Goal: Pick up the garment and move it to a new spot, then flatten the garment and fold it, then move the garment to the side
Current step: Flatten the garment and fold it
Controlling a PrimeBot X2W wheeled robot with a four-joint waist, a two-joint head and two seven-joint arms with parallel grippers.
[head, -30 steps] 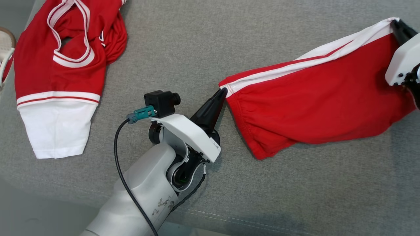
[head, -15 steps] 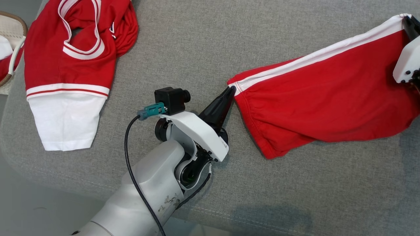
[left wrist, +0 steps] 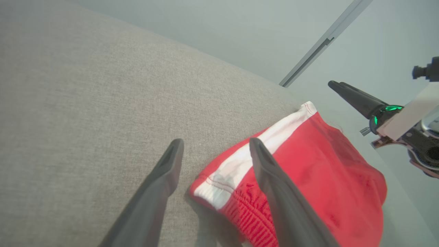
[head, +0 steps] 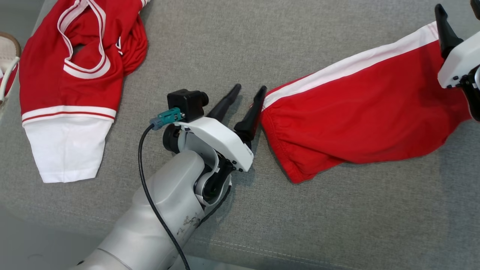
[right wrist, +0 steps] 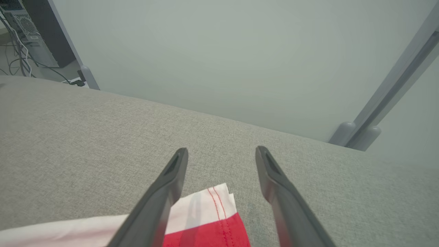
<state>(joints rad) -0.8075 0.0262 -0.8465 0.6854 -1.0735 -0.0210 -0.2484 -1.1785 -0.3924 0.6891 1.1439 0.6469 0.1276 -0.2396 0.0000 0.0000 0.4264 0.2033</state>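
Observation:
The garment [head: 360, 112] is a pair of red shorts with a white side stripe, lying stretched out on the grey fabric surface [head: 337, 225]. My left gripper [head: 250, 88] is open at its waistband corner, one finger touching the cloth edge. From the left wrist, the left gripper [left wrist: 216, 140] straddles that white-striped corner of the garment [left wrist: 308, 164]. My right gripper [head: 456, 4] is open at the garment's far right end. Seen from the right wrist, the right gripper [right wrist: 222, 149] stands open over the corner of the garment [right wrist: 205, 219], holding nothing.
A red and white jersey [head: 67, 86] lies crumpled at the far left, beside a woven basket [head: 7, 56] at the frame's edge. The surface's rounded front edge runs along the bottom left. Behind the surface stand a computer tower [right wrist: 24, 31] and a grey post [right wrist: 394, 89].
Both grippers have opened and let go of the garment's two ends, which now rest on the surface. The head camera has shifted slightly.

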